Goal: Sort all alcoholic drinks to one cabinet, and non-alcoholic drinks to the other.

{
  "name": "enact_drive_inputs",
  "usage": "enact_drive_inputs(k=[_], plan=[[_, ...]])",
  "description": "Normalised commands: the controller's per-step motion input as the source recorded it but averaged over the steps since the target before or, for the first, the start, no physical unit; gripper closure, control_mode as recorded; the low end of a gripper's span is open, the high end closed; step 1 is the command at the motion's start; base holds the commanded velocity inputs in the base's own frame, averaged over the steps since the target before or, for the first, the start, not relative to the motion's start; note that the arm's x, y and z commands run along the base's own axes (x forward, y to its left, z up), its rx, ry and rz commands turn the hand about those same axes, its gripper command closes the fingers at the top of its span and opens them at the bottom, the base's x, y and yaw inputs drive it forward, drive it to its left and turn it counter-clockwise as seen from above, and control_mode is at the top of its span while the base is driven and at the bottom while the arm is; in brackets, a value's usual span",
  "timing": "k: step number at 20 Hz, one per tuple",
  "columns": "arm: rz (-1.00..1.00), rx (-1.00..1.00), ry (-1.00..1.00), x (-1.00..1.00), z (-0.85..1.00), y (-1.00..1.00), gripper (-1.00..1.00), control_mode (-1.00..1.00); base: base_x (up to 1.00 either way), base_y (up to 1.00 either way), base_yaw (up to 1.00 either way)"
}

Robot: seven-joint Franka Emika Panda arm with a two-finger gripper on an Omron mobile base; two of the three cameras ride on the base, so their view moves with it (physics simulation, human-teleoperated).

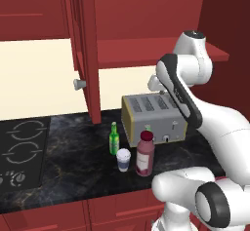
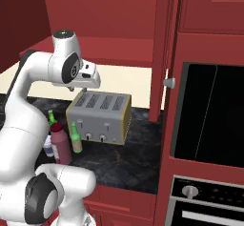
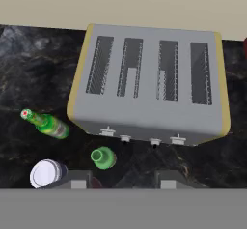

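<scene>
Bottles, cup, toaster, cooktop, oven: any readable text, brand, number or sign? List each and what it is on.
No readable text anywhere.
juice bottle: white label, print too blurred.
bright green bottle: label unreadable.
olive bottle: label unreadable.
cup: no text visible.
cooktop: circular burner marks and control icons, no words.

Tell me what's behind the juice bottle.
Behind the juice bottle stands a green bottle, mostly covered by it from the left, then the toaster. The counter between them is hidden.
</scene>
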Motion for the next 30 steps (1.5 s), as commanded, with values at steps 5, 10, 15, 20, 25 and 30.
enact_drive_inputs(k=[5, 10, 15, 20, 25, 30], plan=[[0.02, -0.01, 0.0, -0.16, -0.14, 0.06, -1.0, -1.0, 0.0, 0.0, 0.0], [0.05, -0.01, -0.02, -0.44, -0.15, 0.18, -1.0, -1.0, 0.0, 0.0, 0.0], [0.05, -0.02, -0.04, -0.45, -0.14, 0.19, -1.0, -1.0, 0.0, 0.0, 0.0], [0.03, -0.01, -0.1, -0.38, -0.23, 0.2, -1.0, -1.0, 0.0, 0.0, 0.0], [0.02, 0.0, -0.15, -0.26, -0.27, 0.19, -1.0, -1.0, 0.0, 0.0, 0.0], [0.02, 0.0, -0.11, -0.29, -0.19, 0.22, -1.0, -1.0, 0.0, 0.0, 0.0]])
